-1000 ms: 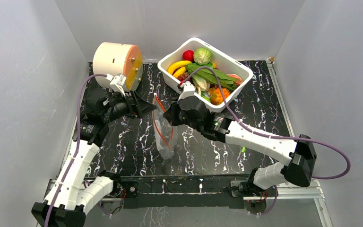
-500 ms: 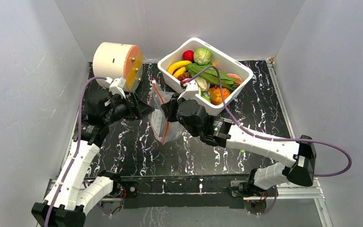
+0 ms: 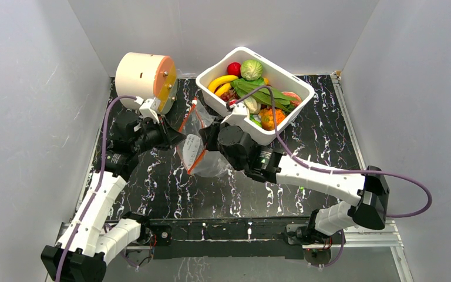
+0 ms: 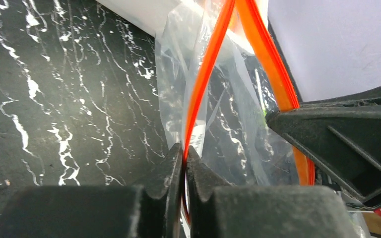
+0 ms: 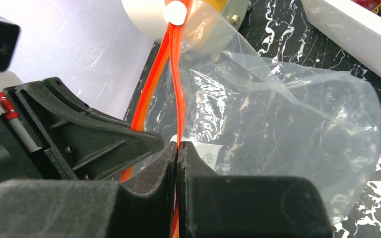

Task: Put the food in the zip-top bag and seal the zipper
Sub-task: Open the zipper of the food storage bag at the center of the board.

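Observation:
The clear zip-top bag (image 3: 210, 163) hangs between my two grippers over the black marble table, with nothing visible inside it. Its orange zipper (image 4: 204, 82) is split into two strips. My left gripper (image 4: 185, 151) is shut on one strip, and my right gripper (image 5: 178, 145) is shut on the other strip of the zipper (image 5: 178, 89). In the top view the left gripper (image 3: 179, 139) and right gripper (image 3: 207, 136) face each other closely across the bag's mouth. The food (image 3: 252, 88), a banana, greens, a red ball and orange pieces, lies in the white tub (image 3: 290, 74).
A cream cylinder with an orange face (image 3: 144, 73) lies at the back left, just behind the left arm. The white tub stands right behind the right gripper. Grey walls close in the table on three sides.
The right gripper has raised its hold on the bag a little. The left gripper, open before, has shut on a zipper strip. The bag's mouth now spreads between them.

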